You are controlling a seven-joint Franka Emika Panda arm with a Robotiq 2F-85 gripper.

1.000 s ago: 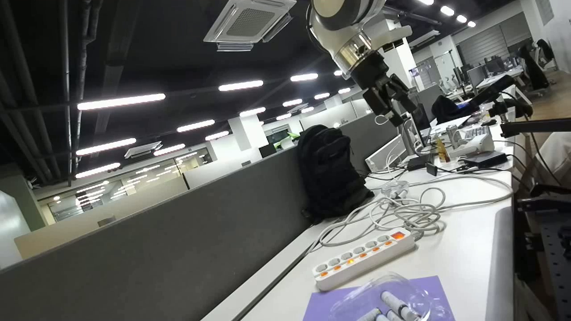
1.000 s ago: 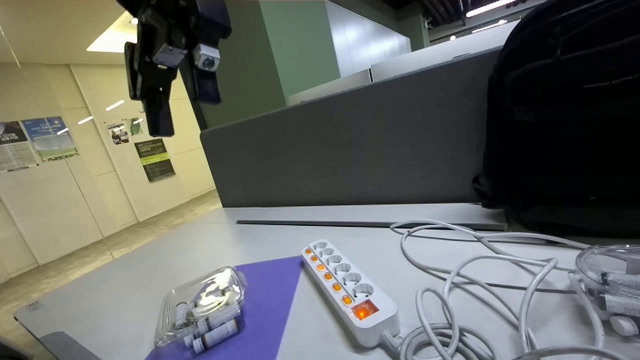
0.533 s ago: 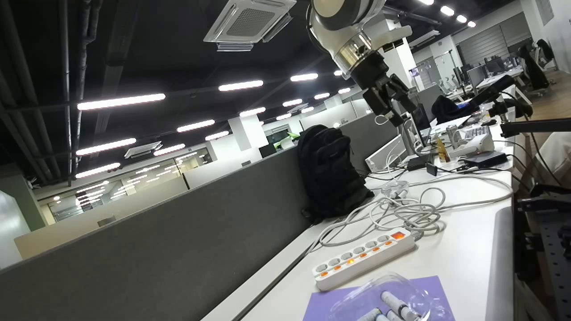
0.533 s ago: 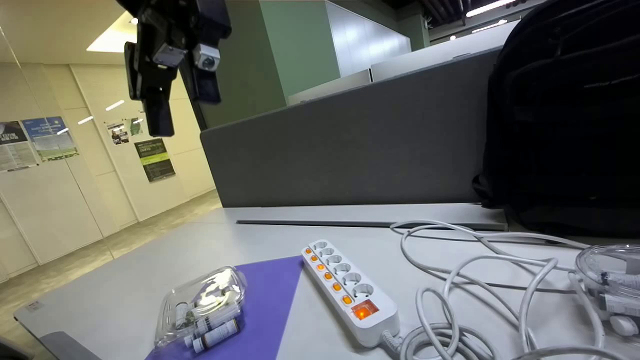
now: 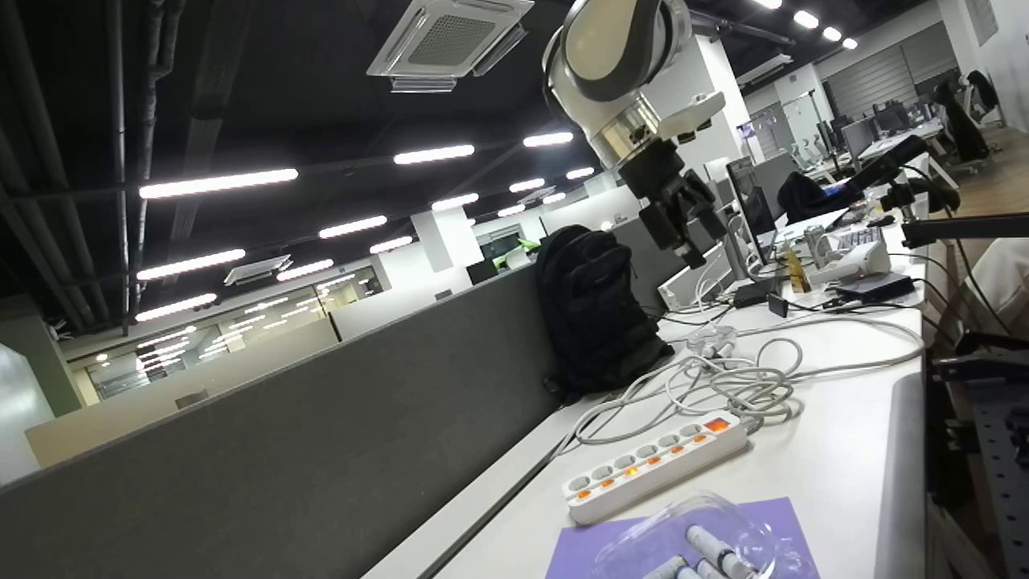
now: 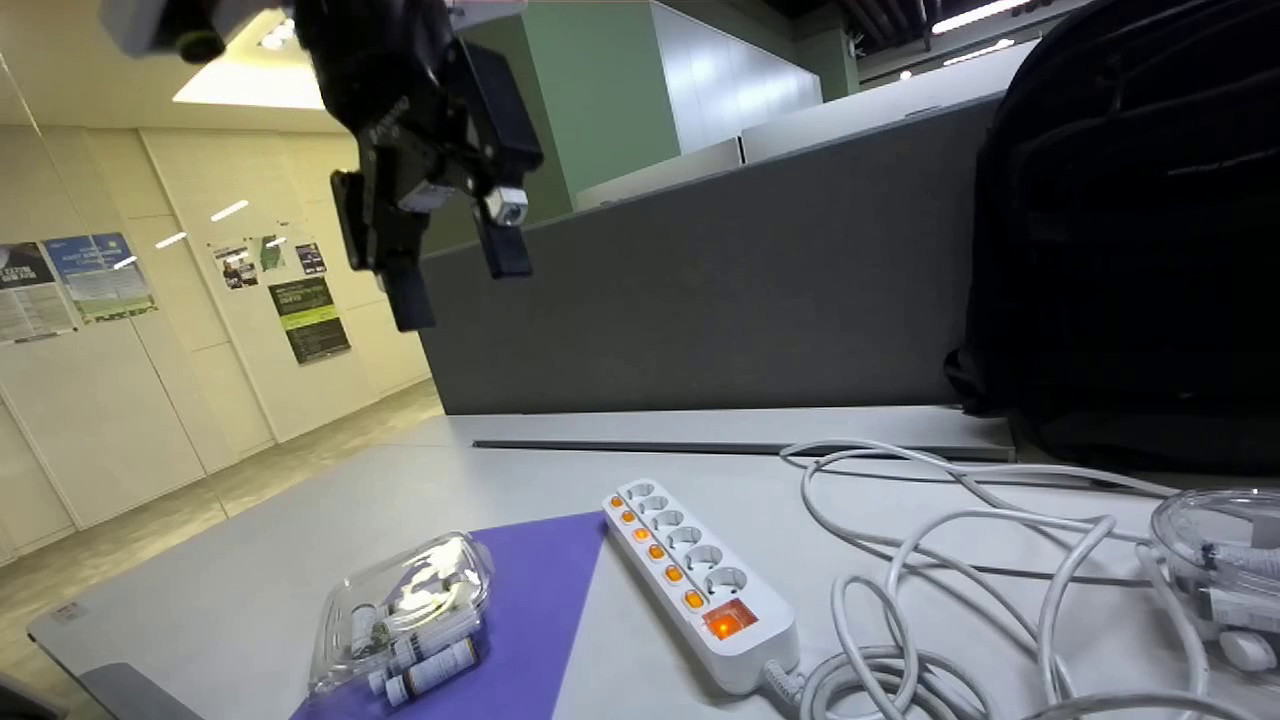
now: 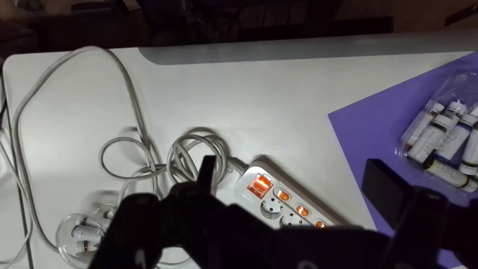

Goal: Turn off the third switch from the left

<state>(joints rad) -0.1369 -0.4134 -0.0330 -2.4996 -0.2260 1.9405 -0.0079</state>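
Note:
A white power strip [image 5: 667,473] lies on the white table and shows in both exterior views [image 6: 735,628]. A row of small orange rocker switches runs along one edge. The third switch from the left [image 5: 631,471] glows brighter than its neighbours; it also shows in an exterior view [image 6: 641,534]. My gripper [image 5: 703,243] is open and empty, high above the table and well apart from the strip [image 6: 460,290]. In the wrist view the cable end of the strip [image 7: 248,175] lies between the spread fingers [image 7: 291,164]. The gripper body hides the strip's other end, and the third switch with it.
Coiled grey cables [image 6: 890,640] lie by the strip's cable end. A clear box of small bottles [image 6: 400,620] sits on a purple sheet [image 6: 560,590] beside the strip. A grey partition [image 6: 700,310] and a black backpack [image 5: 591,310] stand along the back.
My gripper has moved lower, to the left in one exterior picture and to the right in another, staying open. The power strip and its switches look unchanged.

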